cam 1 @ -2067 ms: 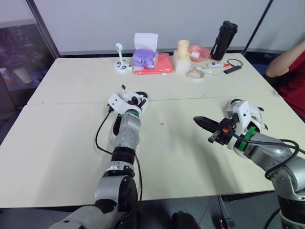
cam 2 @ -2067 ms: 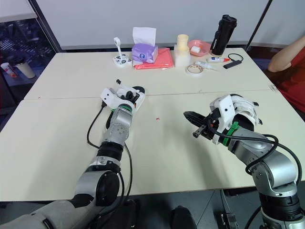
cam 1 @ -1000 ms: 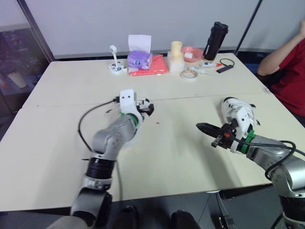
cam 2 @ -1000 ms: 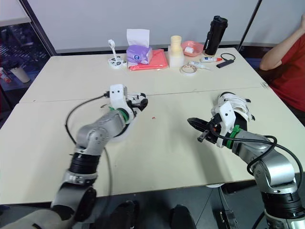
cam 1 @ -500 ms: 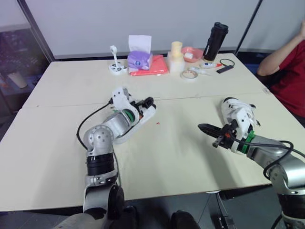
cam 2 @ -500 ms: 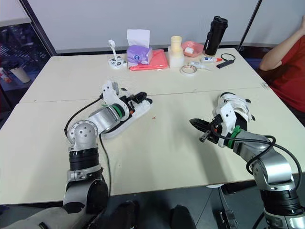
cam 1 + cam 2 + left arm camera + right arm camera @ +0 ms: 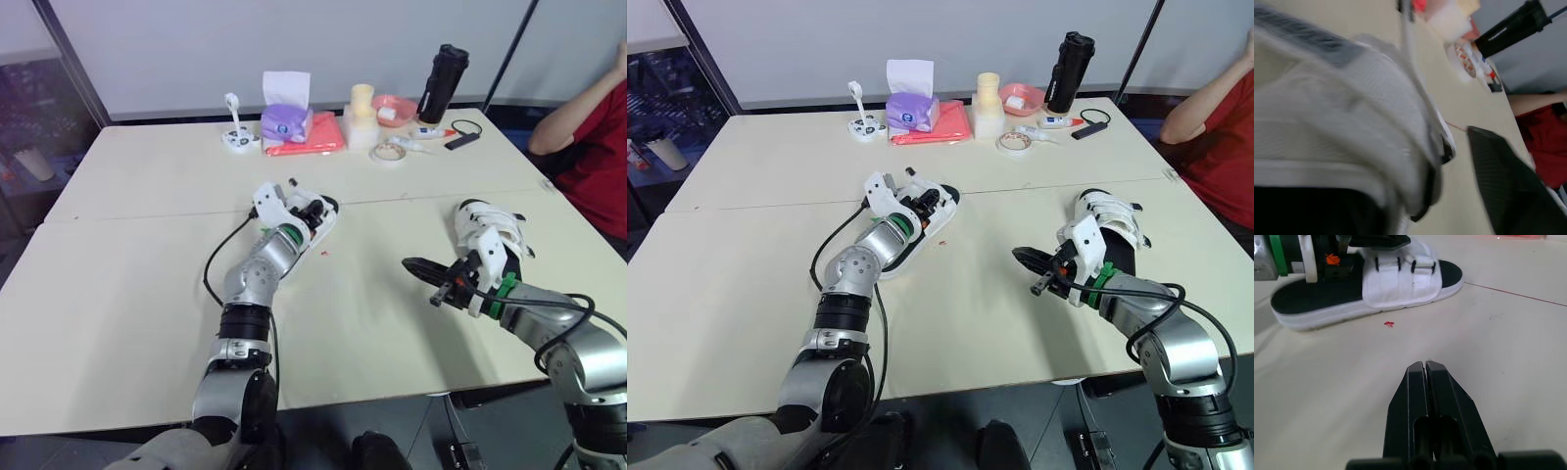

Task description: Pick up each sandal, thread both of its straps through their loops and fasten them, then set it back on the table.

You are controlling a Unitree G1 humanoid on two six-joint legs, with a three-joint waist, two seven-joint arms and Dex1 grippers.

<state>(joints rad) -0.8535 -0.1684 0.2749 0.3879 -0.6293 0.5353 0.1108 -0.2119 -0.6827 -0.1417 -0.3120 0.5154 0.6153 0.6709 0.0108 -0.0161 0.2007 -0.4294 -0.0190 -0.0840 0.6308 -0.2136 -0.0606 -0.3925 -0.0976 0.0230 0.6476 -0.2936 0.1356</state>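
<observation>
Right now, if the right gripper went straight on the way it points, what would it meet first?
The right gripper would probably meet the white sandal near its straps, across bare table; height unclear.

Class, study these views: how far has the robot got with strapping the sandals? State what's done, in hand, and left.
Done, it seems: the white sandal lies flat on the table, both straps across its footbed, apparently threaded. In hand: the left tool is at those straps; the right tool is shut, empty, apart from it. Left: confirming the fastening, any further sandal.
</observation>
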